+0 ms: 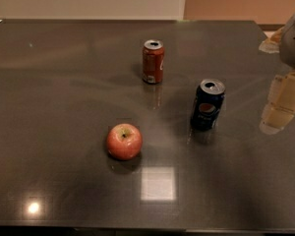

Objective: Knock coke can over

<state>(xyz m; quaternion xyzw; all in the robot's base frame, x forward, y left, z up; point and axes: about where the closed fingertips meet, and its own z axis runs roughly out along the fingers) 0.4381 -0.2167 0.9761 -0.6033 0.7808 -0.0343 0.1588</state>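
The coke can (153,61) is red with a silver top and stands upright on the dark table (64,107), a little behind the middle. My gripper (281,104) hangs at the far right edge of the view, above the table. It is well to the right of the coke can and in front of it, and touches nothing.
A dark blue Pepsi can (207,104) stands upright between the gripper and the coke can. A red apple (124,141) sits in front of the coke can, to the left. A wall runs behind the table's far edge.
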